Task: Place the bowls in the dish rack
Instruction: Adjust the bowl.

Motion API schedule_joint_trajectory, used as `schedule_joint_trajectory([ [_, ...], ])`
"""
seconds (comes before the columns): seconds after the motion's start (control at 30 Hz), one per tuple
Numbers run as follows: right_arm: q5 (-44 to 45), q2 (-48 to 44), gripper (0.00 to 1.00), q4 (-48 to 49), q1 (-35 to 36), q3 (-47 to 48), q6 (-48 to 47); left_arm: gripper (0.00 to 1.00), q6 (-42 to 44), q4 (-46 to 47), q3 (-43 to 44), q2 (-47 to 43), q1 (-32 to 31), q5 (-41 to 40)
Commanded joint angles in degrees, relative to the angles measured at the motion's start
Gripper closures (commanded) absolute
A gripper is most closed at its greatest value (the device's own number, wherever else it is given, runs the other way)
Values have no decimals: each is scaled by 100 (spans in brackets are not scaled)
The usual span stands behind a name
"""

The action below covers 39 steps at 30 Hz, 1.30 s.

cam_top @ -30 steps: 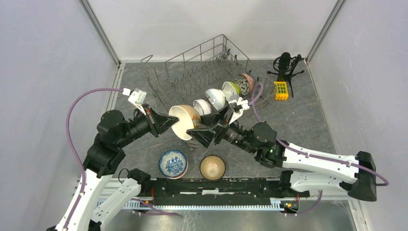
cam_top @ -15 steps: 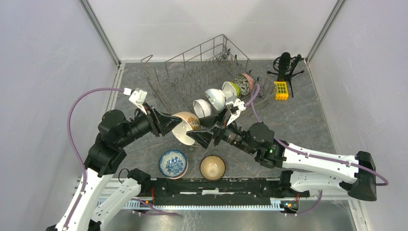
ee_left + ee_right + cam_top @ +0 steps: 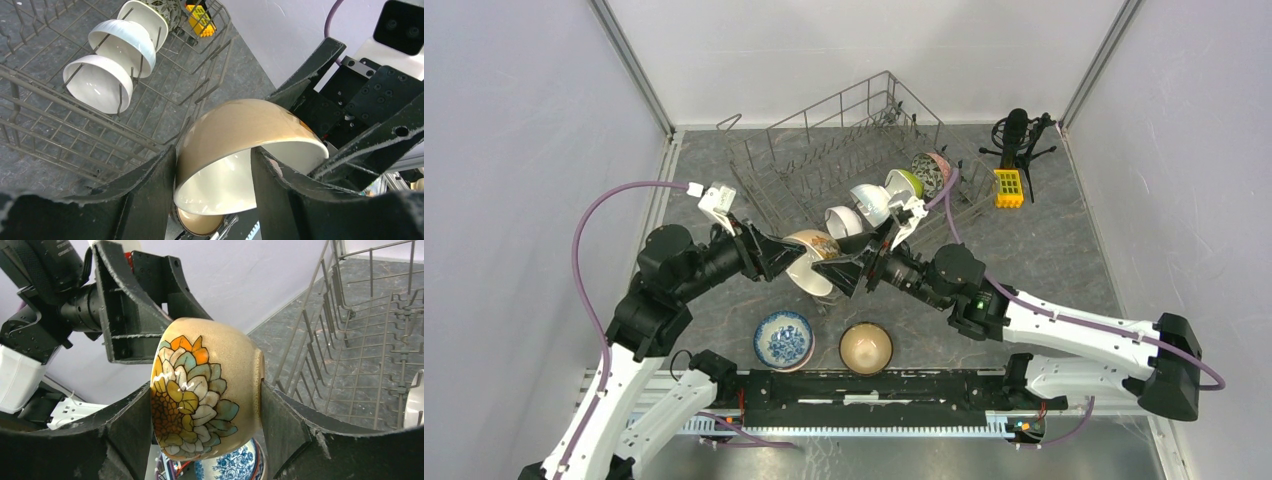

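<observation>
— Now that the right arm (image 3: 1064, 325) has reached in over the counter (image 3: 1064, 240), what has changed?
— Just short of the dish rack (image 3: 809, 165), its right fingers (image 3: 295, 435) clamp the flowered bowl (image 3: 205, 390), tipped sideways; the left fingers (image 3: 145, 200) stand open around its rim. Judged: a handover before racking.
— Counts?
— One rack. Seven bowls: four racked bowls (image 3: 871, 203), two on the counter, one aloft.

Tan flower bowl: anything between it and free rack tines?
Nothing loose. Only the dish rack side wall separates the tan flower bowl, held by right gripper, from free tines beside the white bowl.
</observation>
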Motion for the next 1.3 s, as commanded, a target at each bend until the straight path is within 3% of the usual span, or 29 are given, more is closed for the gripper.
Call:
schedule_joint_trajectory([
  [0.0, -291, 5, 100, 797, -212, 323, 281, 36, 57, 134, -55, 67, -9, -214],
  [0.3, -671, 186, 100, 929, -475, 310, 579, 36, 165, 252, 19, 451, -7, -266],
  [0.43, -819, 203, 100, 1117, -581, 162, 738, 54, 183, 345, 26, 638, -14, -215],
  [0.57, -995, 191, 100, 1125, -644, 104, 731, 86, 285, 330, 122, 769, -6, -185],
  [0.63, -1119, 184, 100, 983, -667, 144, 644, 97, 358, 267, 238, 841, -11, -162],
  [0.87, -1921, 297, 100, 181, -698, 494, 176, 98, 661, 93, 608, 962, -6, -57],
  [1.0, -2183, 280, 88, 84, -701, 383, 107, 98, 723, 56, 687, 992, -6, -7],
  [1.1, -2329, 277, 67, 228, -698, 220, 178, 98, 701, 87, 681, 994, -6, 59],
  [1.27, -2524, 274, 46, 327, -702, 92, 194, 98, 745, 12, 726, 988, -6, 65],
])
